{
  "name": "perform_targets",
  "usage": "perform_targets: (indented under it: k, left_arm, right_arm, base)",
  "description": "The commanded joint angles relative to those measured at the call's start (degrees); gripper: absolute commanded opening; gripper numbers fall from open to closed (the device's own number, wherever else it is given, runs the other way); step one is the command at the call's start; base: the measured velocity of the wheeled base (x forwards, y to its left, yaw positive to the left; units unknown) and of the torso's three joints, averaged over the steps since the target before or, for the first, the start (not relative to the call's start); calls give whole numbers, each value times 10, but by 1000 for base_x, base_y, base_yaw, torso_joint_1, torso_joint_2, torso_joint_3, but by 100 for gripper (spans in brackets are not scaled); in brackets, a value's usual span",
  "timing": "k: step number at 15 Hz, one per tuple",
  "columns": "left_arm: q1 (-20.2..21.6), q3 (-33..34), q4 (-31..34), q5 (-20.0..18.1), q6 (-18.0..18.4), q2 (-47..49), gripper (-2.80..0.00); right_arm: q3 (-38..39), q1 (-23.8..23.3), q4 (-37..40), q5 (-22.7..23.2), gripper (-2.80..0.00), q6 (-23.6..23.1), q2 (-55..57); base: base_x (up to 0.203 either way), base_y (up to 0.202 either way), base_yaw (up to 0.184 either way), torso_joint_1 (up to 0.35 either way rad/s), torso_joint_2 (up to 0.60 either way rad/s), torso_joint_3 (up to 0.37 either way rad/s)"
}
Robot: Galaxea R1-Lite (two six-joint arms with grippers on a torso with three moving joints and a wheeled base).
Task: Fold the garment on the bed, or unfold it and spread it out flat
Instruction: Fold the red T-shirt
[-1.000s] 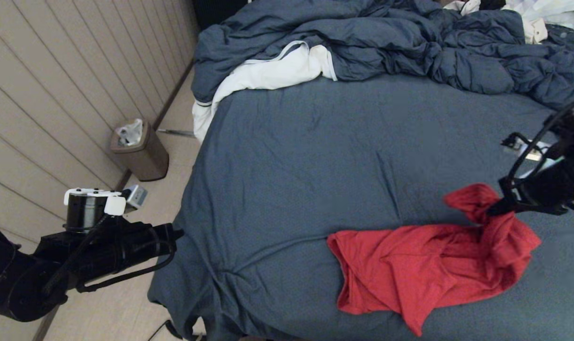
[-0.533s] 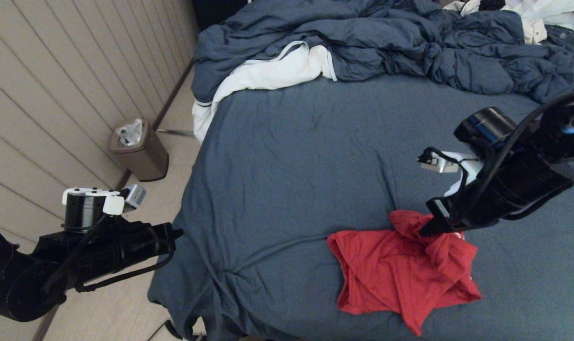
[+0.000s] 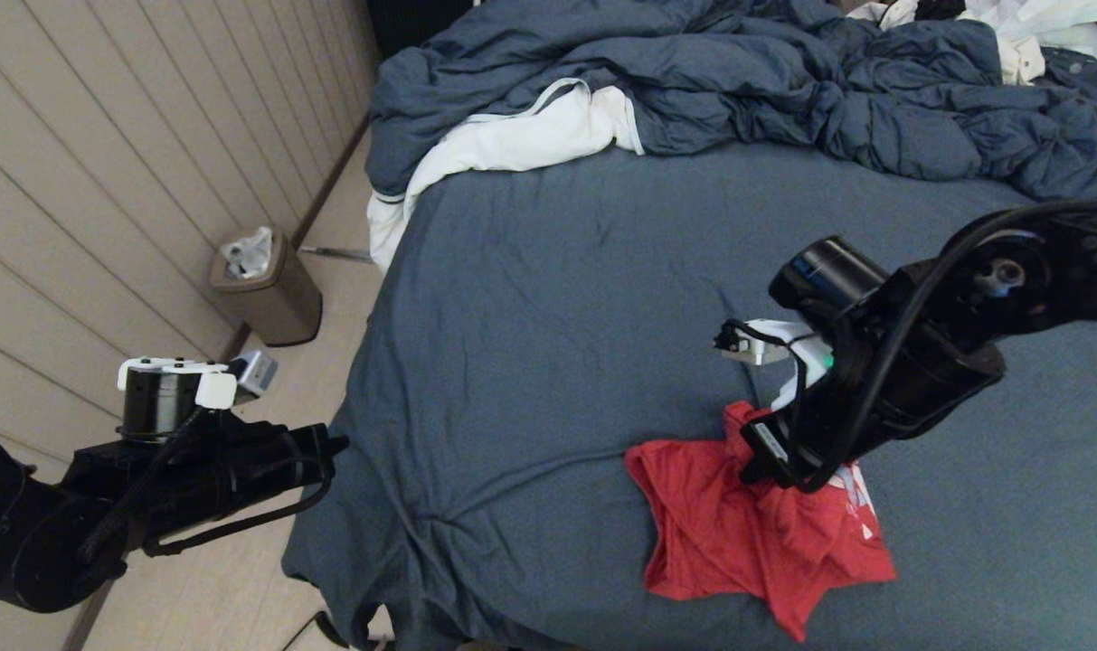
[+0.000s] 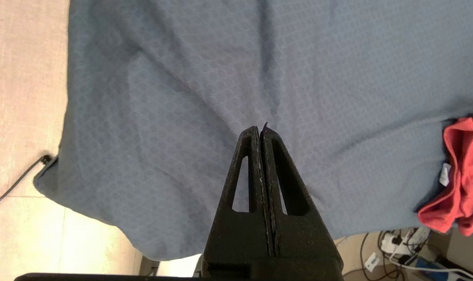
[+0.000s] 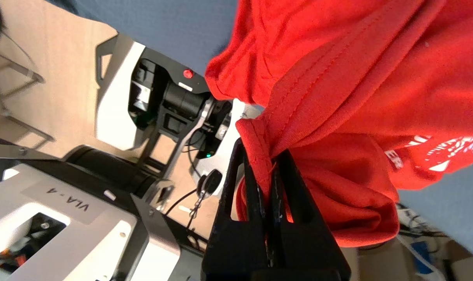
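The red T-shirt garment [image 3: 738, 533] lies bunched near the front edge of the bed [image 3: 557, 298], a bit of white print showing at its right side. My right gripper [image 3: 754, 466] hovers over the heap, shut on a hemmed edge of the garment [image 5: 337, 97], which hangs doubled over from the jaws. The white print shows on the cloth in the right wrist view. My left gripper [image 4: 259, 132] is shut on nothing, parked off the bed's left side above the sheet's corner; the garment [image 4: 460, 171] with its small neck tag sits far to one side of it.
A rumpled blue duvet [image 3: 738, 81] and a white cloth with a dark stripe [image 3: 512, 145] fill the bed's far end. A small bin [image 3: 268, 289] stands on the floor by the panelled wall. Cables and a power strip [image 4: 400, 242] lie on the floor below the bed's front edge.
My right gripper has carried the held edge of the garment leftward and nearer, folding the right half over the left; the heap is now narrower and the print shows. The left arm stayed put.
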Motion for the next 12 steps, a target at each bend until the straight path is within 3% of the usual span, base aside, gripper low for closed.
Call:
perform_targets:
  k: [1,6,11,12]
  left_arm:
    - [-1,0,-3,-1,-1,1,-280]
    - [0,-1,-3,-1,-1,3,-280]
    - [-2,2,-3,-3,-2,4,-280]
    - [-2,2,-3,-6,-2,3,-280]
  right_arm:
    - [-1,23,-1,-4,-280,0,17]
    - [-18,77,-2,-10,-280,12,29]
    - [-21,120,-3,-57,-280,17,66]
    - [-20,124,-8,-58,-190,16,67]
  base:
    - [0,0,0,0,0,0]
    - [0,0,0,0,0,0]
    - [0,0,0,0,0,0]
    - [0,0,0,0,0,0]
